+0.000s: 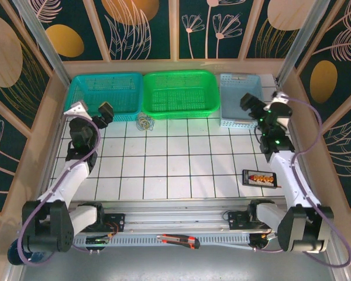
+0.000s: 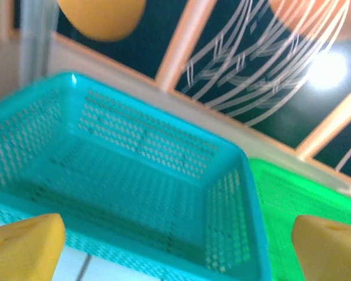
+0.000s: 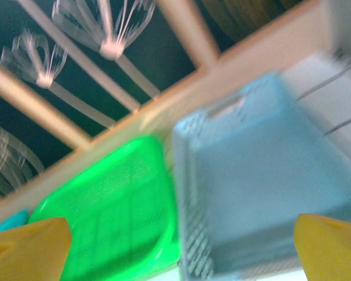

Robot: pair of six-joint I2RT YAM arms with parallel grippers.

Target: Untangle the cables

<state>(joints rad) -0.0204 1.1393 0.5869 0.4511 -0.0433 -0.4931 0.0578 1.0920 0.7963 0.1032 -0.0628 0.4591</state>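
Note:
The cables (image 1: 144, 123) lie as a small bunch of thin looping wires on the tiled table, just in front of the gap between the teal and green baskets. My left gripper (image 1: 105, 111) hangs raised at the back left, a short way left of the bunch, open, with nothing between its yellow fingertips (image 2: 23, 246). At the back right my right gripper (image 1: 249, 103) is held up over the front of the pale blue basket. It is open too, and its yellow fingertips (image 3: 29, 249) stand wide apart and empty.
Three baskets line the back: teal (image 1: 105, 92), green (image 1: 180, 92) and pale blue (image 1: 241, 99). A black box with orange marks (image 1: 261, 178) lies on the tiles at the front right. A red and black tool (image 1: 178, 239) rests on the front rail.

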